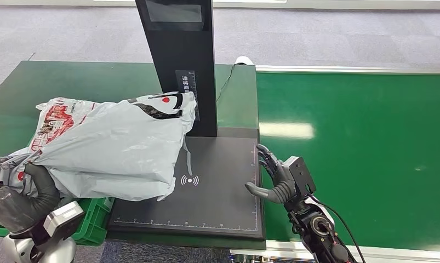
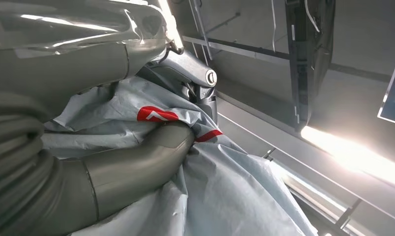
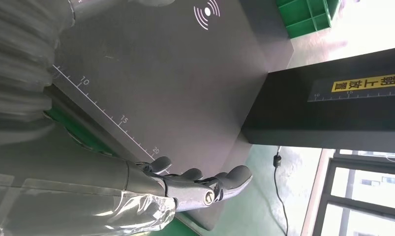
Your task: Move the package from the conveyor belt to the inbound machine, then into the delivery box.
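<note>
left hand (image 1: 28, 183) grips package (image 1: 113, 145) | right hand (image 1: 275, 175) apart (empty)

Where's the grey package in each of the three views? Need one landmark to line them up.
Head view: grey package at left, gripped at its near corner by the left hand, its far end draped over the machine's black platform.
Left wrist view: package close up under the thumb.
Right wrist view: not in it.
Shared landmark: the machine's black upright column, in the head and right wrist views only.
</note>
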Available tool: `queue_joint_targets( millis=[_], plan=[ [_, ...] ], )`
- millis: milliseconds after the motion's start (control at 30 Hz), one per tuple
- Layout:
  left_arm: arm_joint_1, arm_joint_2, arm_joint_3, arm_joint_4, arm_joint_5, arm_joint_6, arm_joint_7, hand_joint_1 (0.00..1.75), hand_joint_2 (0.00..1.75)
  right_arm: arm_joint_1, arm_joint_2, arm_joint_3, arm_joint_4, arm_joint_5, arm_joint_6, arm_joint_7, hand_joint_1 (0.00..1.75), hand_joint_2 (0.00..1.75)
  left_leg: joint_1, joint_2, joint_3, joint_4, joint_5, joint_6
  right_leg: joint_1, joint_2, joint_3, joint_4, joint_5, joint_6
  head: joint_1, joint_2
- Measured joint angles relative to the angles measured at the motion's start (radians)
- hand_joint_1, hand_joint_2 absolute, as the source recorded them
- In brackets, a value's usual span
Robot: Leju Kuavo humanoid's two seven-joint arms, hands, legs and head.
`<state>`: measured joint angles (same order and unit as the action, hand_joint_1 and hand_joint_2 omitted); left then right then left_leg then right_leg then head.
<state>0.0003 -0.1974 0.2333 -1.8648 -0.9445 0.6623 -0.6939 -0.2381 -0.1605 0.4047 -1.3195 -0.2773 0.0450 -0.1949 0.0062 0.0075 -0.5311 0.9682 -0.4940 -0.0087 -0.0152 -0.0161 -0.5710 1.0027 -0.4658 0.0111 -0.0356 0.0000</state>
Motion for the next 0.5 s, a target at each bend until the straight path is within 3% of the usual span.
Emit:
queue_joint_targets(
  millis=[267,500],
  plan=[
    [-0.007,-0.011,0.016,0.003,0.015,0.000,0.009,1.75,1.75,0.001,0.000,0.000,0.000,0.007,-0.004,-0.003,0.00,1.75,0.000,0.000,0.000,0.000,0.000,0.000,0.000,0.000,0.000,0.000,0.000,0.000,0.000,0.000],
    [-0.039,-0.011,0.066,0.062,0.019,0.000,0.209,1.75,1.75,0.010,0.000,-0.003,-0.002,0.019,-0.013,-0.006,0.00,1.75,0.000,0.000,0.000,0.000,0.000,0.000,0.000,0.000,0.000,0.000,0.000,0.000,0.000,0.000]
  ],
)
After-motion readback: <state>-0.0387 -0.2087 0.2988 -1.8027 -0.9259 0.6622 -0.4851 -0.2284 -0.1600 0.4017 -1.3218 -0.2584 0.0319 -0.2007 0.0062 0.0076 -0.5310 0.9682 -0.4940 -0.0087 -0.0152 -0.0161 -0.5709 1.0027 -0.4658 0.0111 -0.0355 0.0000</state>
